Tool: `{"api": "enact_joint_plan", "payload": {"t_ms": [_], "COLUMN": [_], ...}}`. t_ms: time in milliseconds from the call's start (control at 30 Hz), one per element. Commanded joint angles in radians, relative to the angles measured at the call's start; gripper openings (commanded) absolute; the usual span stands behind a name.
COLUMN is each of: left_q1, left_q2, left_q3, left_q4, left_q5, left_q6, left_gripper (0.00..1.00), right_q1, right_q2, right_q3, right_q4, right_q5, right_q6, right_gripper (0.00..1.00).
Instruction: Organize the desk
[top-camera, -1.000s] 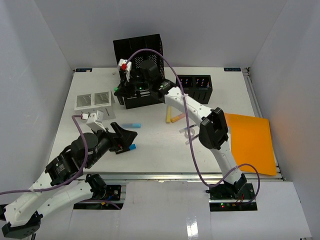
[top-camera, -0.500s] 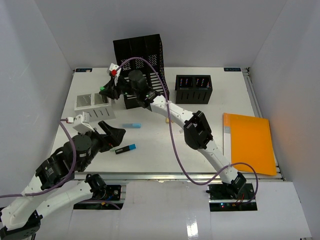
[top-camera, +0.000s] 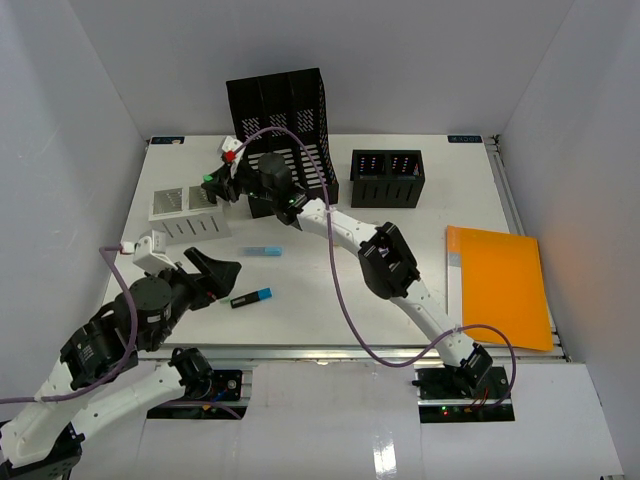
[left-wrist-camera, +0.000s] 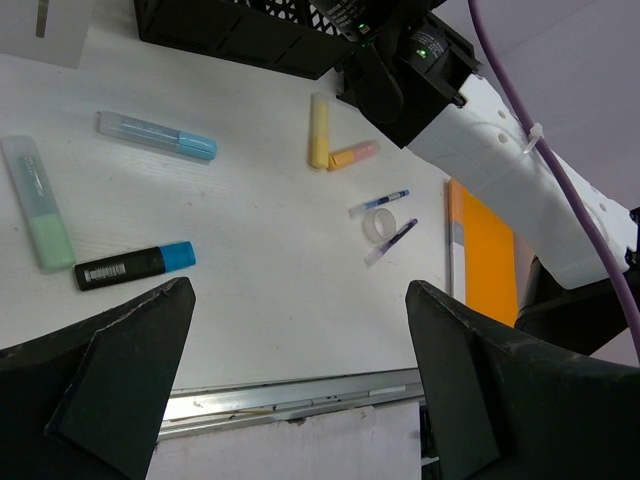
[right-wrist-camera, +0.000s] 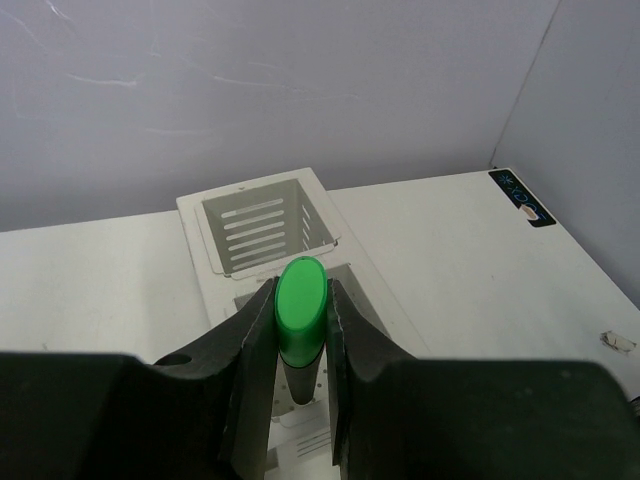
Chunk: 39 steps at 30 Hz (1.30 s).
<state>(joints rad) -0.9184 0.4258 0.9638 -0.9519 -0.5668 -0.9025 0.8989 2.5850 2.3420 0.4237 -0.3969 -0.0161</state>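
Green-capped marker (right-wrist-camera: 300, 292) is clamped narrowly in the right gripper (right-wrist-camera: 298, 335), poised over the white holder (right-wrist-camera: 250, 192) at the far left of the desk (top-camera: 330, 290), apparently for insertion. Left gripper (left-wrist-camera: 298, 288) hangs wide open and empty above a black marker (left-wrist-camera: 120, 268).

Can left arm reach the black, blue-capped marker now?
Probably yes: the open left gripper hangs close to the marker, nothing between them; right arm is away at the back.

Robotics lab cell: white enclosure walls (top-camera: 80, 100), bolted robot arms (top-camera: 400, 270), white desk (top-camera: 300, 320).
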Motion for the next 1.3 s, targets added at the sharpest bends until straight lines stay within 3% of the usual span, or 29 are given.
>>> {"api": "enact_joint_plan", "payload": {"t_ms": [0,167,233,300,500,600,800,933,1267], "left_q1": [-0.003,-0.004,-0.004,-0.002,-0.002,-0.004,-0.003,-0.004,-0.002], "left_q2": [-0.015,0.001,0.007,0.005,-0.004,-0.019,-0.04,-0.044,0.122], "left_q3": [-0.001,-0.003,-0.011,-0.026,-0.061,-0.072,-0.092,-0.108,-0.096], "left_q4": [-0.01,0.0,0.007,0.019,0.046,0.061,0.105,0.162,0.228], "left_q5": [0.017,0.052,0.068,0.089,0.132,0.152,0.213,0.258,0.349], "left_q6": [-0.007,-0.006,-0.004,0.0,0.007,0.024,0.116,0.207,0.33], "left_gripper": [0.98,0.98,0.98,0.98,0.98,0.98,0.98,0.98,0.98], "right_q1": [0.011,0.012,0.012,0.012,0.009,-0.011,-0.12,-0.212,-0.421], "right_q2": [0.007,-0.004,-0.011,-0.021,-0.103,-0.183,-0.425,-0.646,-1.055], "right_q3": [-0.021,-0.059,-0.074,-0.086,-0.13,-0.143,-0.316,-0.561,-1.065], "right_q4": [0.107,0.095,0.089,0.079,-0.002,-0.112,-0.38,-0.607,-0.85], "right_q5": [0.02,0.027,0.029,0.029,-0.049,-0.207,-0.566,-0.592,-0.629], "right_q6": [-0.04,-0.044,-0.048,-0.06,-0.107,-0.152,-0.21,-0.387,-0.559], "right_gripper": [0.2,0.43,0.64,0.76,0.9,0.96,0.98,0.98,0.98]}}
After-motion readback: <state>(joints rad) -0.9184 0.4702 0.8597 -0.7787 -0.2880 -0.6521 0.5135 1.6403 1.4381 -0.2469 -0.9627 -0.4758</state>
